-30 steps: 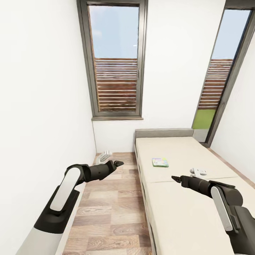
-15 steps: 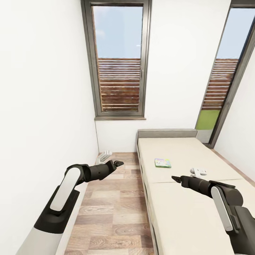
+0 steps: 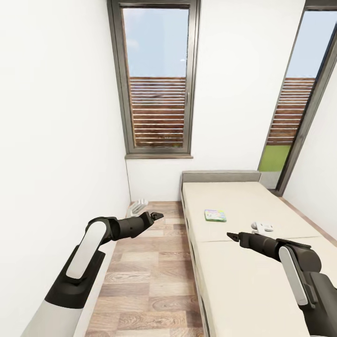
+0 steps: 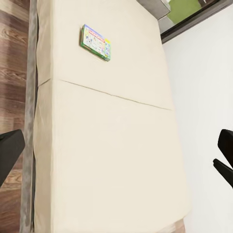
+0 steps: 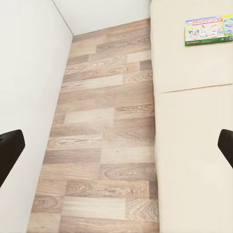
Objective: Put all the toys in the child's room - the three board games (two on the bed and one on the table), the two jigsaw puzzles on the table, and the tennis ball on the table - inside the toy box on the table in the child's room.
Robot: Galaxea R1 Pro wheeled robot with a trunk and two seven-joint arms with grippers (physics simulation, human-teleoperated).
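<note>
One board game (image 3: 215, 215), a flat green-edged box with MONOPOLY lettering, lies on the cream bed (image 3: 243, 281) near its middle. It also lies ahead in the left wrist view (image 4: 95, 41) and the right wrist view (image 5: 208, 29). My left gripper (image 3: 157, 216) hangs over the wood floor left of the bed, its dark fingers (image 4: 9, 151) wide apart and open. My right gripper (image 3: 230, 236) hovers above the mattress short of the box, fingers (image 5: 9, 150) spread, holding nothing. The table, toy box, jigsaw puzzles and tennis ball are out of view.
A small white part of my right gripper shows right of the box. A pale part of my left gripper shows against the floor by the far wall. A narrow wood-plank aisle (image 3: 145, 276) runs between the left wall and the bed. Tall windows (image 3: 157, 79) stand ahead.
The whole view shifted slightly a second ago, so the camera turned a little; since then it is still. Both arms hold the same pose and the box has not moved.
</note>
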